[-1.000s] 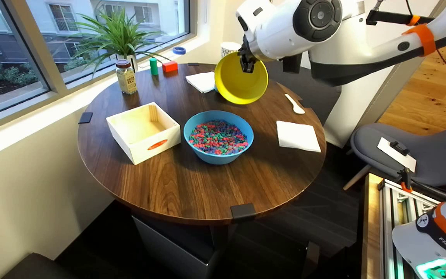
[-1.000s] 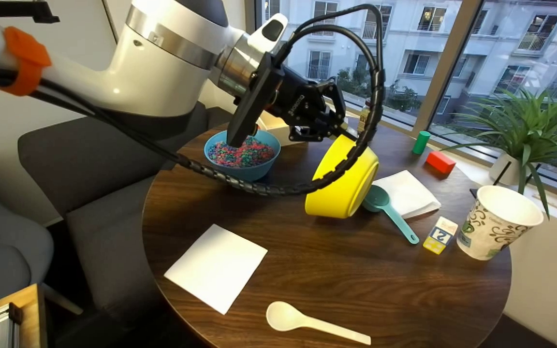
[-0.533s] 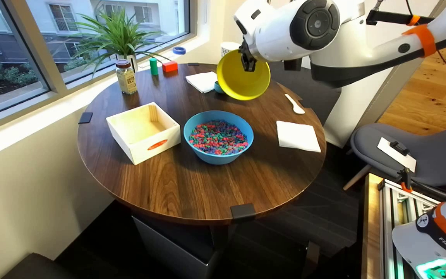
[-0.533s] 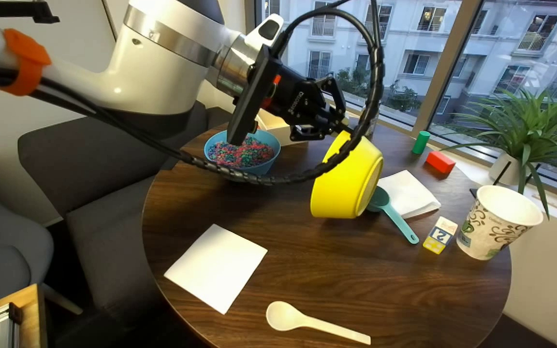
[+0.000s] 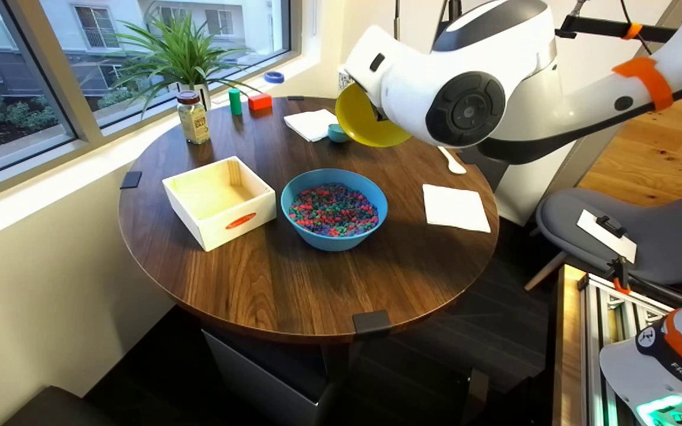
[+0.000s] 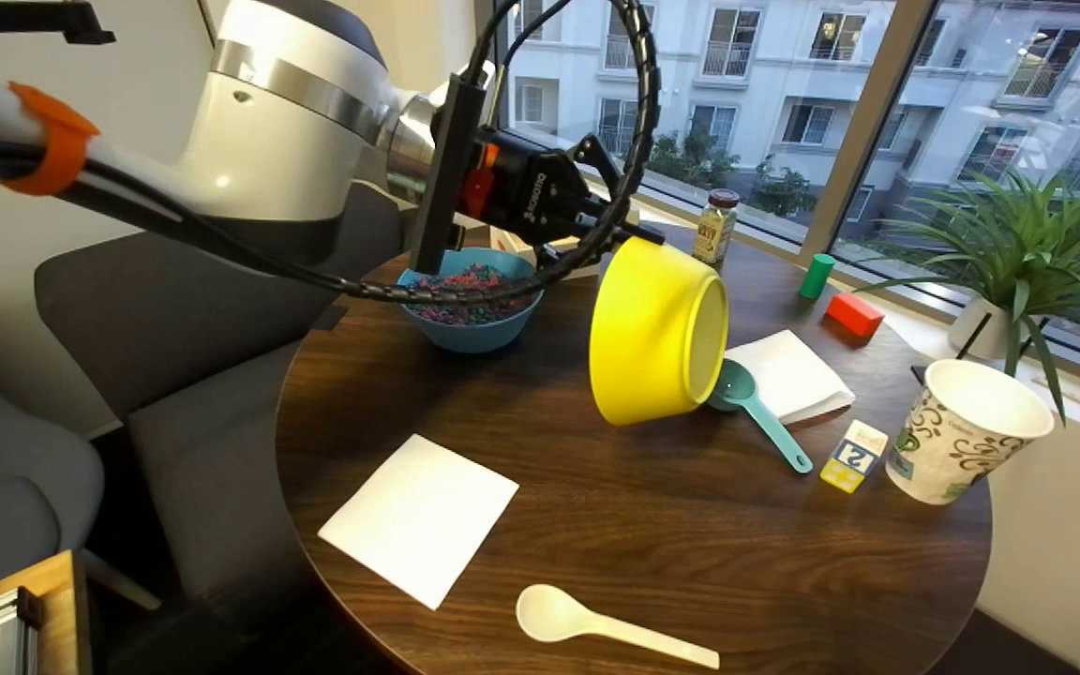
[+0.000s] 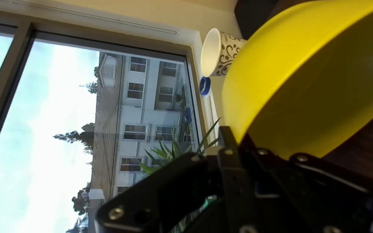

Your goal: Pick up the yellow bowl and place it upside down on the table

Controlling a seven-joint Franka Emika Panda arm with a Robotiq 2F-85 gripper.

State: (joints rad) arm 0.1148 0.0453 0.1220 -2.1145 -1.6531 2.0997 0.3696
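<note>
Lower right in an exterior view, "FRANKA" marks the white, black-banded robot base (image 5: pixel 666 364); in an exterior view, "ROBOTIQ" the black jointed pincer (image 6: pixel 641 233), upper centre, an apparent "2" the white-blue-yellow block (image 6: pixel 854 457), right.

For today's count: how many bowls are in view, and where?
2: the yellow bowl, held tilted by the gripper; the blue bowl, on the table beside the wooden box. Others may be hidden, but none show.

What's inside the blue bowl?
Small pieces, among them red, green and dark blue ones, lie in the blue bowl. Only their top layer shows; the bowl's floor is covered.
</note>
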